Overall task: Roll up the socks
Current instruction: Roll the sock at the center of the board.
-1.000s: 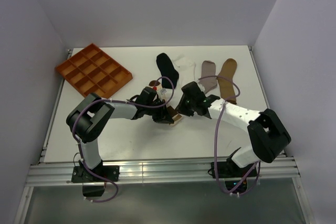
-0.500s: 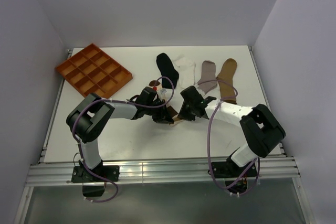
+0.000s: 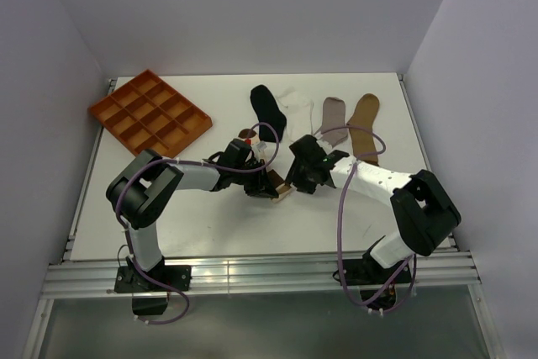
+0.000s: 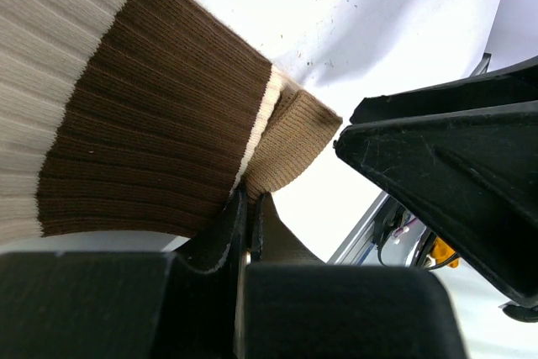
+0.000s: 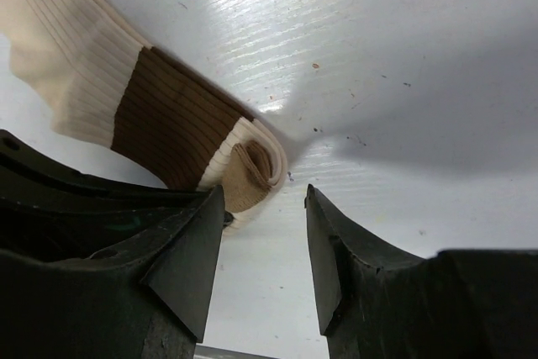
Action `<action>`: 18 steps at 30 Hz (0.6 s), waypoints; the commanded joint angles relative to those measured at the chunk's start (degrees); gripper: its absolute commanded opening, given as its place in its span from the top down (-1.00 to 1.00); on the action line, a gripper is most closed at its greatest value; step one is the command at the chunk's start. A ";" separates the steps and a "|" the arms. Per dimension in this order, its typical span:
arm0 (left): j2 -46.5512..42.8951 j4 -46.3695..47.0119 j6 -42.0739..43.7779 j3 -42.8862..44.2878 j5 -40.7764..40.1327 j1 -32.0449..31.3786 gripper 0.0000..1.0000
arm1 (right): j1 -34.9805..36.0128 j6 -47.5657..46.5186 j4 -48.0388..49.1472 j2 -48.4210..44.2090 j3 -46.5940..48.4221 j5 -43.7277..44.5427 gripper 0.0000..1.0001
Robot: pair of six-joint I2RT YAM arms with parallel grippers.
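The cream sock with brown bands [image 4: 143,124] lies on the table, its tan end [image 5: 248,176] folded over on itself. My left gripper [image 4: 246,208] is shut on the sock's edge near that tan end. My right gripper [image 5: 262,203] is open just right of the fold, its left finger [image 5: 189,250] close beside it and nothing between the jaws. In the top view both grippers, left [image 3: 267,184] and right [image 3: 294,181], meet at the sock end [image 3: 282,192]. The black [image 3: 267,107], white [image 3: 297,112], grey [image 3: 334,115] and tan [image 3: 364,126] socks lie flat behind.
An orange compartment tray [image 3: 150,113] sits at the table's far left. The right arm's cable loops over the grey and tan socks. The right gripper's finger [image 4: 454,174] fills the right of the left wrist view. White walls close in the table.
My right gripper has shifted slightly down and toward the front, closer to the sock's folded end, and its arm has changed pose. My left gripper has stayed in place, still holding the sock.
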 commanded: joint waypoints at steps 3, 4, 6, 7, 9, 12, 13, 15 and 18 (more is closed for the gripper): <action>2.48 -6.92 1.54 -0.91 -4.93 -0.44 0.99 | 1.13 5.80 1.16 0.61 1.04 2.01 -0.01; 2.57 -6.92 1.54 -0.91 -5.01 -0.44 0.99 | 1.30 6.07 0.98 1.14 1.39 1.84 -0.01; 2.57 -6.92 1.62 -0.91 -5.01 -0.53 0.99 | 1.39 6.77 0.46 2.55 2.27 2.10 0.02; 2.49 -6.75 1.71 -0.91 -5.01 -0.53 0.99 | 1.57 6.95 0.54 3.16 2.27 2.28 0.03; 2.49 -6.66 1.71 -1.09 -5.01 -0.53 0.99 | 1.66 7.30 0.89 3.61 1.92 2.10 0.06; 2.40 -6.57 1.71 -1.26 -4.93 -0.53 0.99 | 1.66 7.56 1.59 4.66 1.66 1.75 0.11; 2.40 -6.57 1.71 -1.26 -4.93 -0.53 0.99 | 1.74 7.74 1.86 4.75 1.48 1.75 0.14; 2.49 -6.31 1.71 -1.26 -4.84 -0.53 0.99 | 1.74 8.00 2.39 5.19 1.04 1.75 0.21; 2.49 -6.13 1.54 -1.44 -4.75 -0.53 0.99 | 1.74 7.57 1.69 6.24 1.92 2.36 0.31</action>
